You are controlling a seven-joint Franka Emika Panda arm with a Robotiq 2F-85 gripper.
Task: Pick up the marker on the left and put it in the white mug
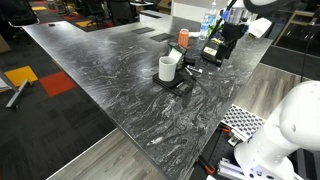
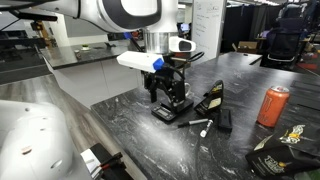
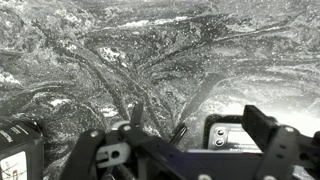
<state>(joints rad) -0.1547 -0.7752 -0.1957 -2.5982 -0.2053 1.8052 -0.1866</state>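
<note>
The white mug (image 1: pixel 167 68) stands on a flat black block on the dark marbled table (image 1: pixel 110 80). It does not show in the wrist view. A dark marker (image 2: pixel 194 123) lies on the table, with a small white piece (image 2: pixel 205 130) beside its tip. My gripper (image 2: pixel 168 97) hangs well above the table, beside a black block (image 2: pixel 171 111) (image 1: pixel 212 52), a little way from that marker. It also shows in an exterior view, off to the mug's side. In the wrist view my gripper (image 3: pixel 180 140) is open and empty, with a slim dark stick (image 3: pixel 178 132) and a black box (image 3: pixel 232 135) between its fingers.
An orange-red can (image 2: pixel 272 105) (image 1: pixel 183 37) stands at the side and also shows behind the mug. A black and yellow packet (image 2: pixel 208 100), a small black item (image 2: pixel 225 120) and a dark bag (image 2: pixel 280 155) lie near the marker. A black labelled box (image 3: pixel 15 160) sits at the wrist view's lower left.
</note>
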